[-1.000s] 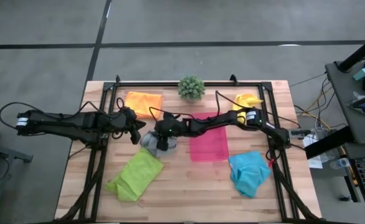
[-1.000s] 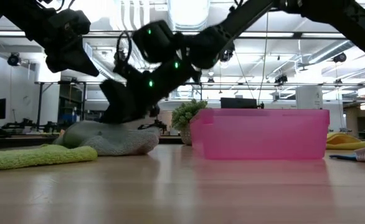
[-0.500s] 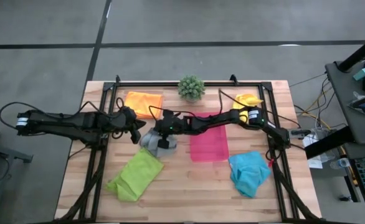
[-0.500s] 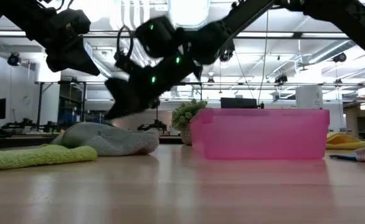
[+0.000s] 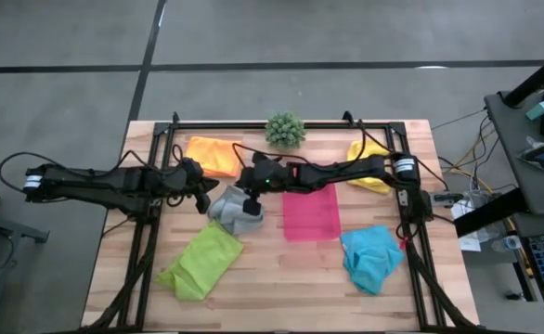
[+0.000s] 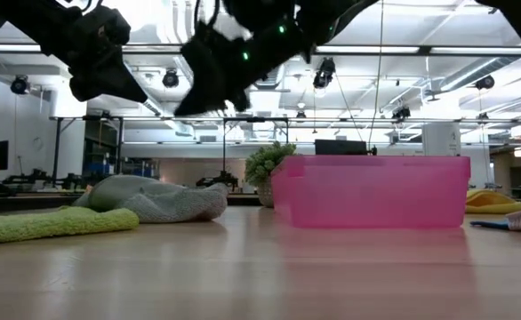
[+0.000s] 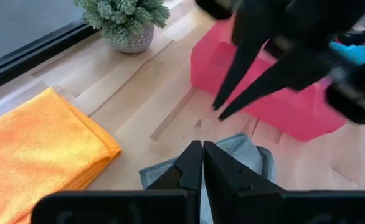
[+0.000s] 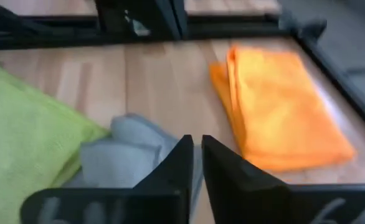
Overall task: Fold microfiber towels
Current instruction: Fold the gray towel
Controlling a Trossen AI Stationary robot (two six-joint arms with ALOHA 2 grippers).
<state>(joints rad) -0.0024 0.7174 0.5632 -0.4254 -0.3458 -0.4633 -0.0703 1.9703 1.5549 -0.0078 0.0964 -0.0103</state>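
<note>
From high above, the grey towel (image 5: pixel 234 210) lies in a bunched heap in the middle of the wooden table (image 5: pixel 281 278), with the left gripper (image 5: pixel 201 197) just beside it and the right gripper (image 5: pixel 248 199) right above it. The orange towel (image 5: pixel 213 154) sits folded near the little plant (image 5: pixel 285 130), the lime green towel (image 5: pixel 200 261) lies close to the front edge, the yellow towel (image 5: pixel 369 165) is far back on the right, and the turquoise towel (image 5: pixel 372 257) is next to the pink tray (image 5: pixel 311 211). From the low view, both grippers hang in the air above the grey towel (image 6: pixel 158 199), not touching it. In the left wrist view, the left gripper (image 7: pixel 202 163) has its fingers pressed together with nothing between them. In the right wrist view, the right gripper (image 8: pixel 197 160) has its fingers almost together, holding nothing, over the grey towel (image 8: pixel 123 152).
</note>
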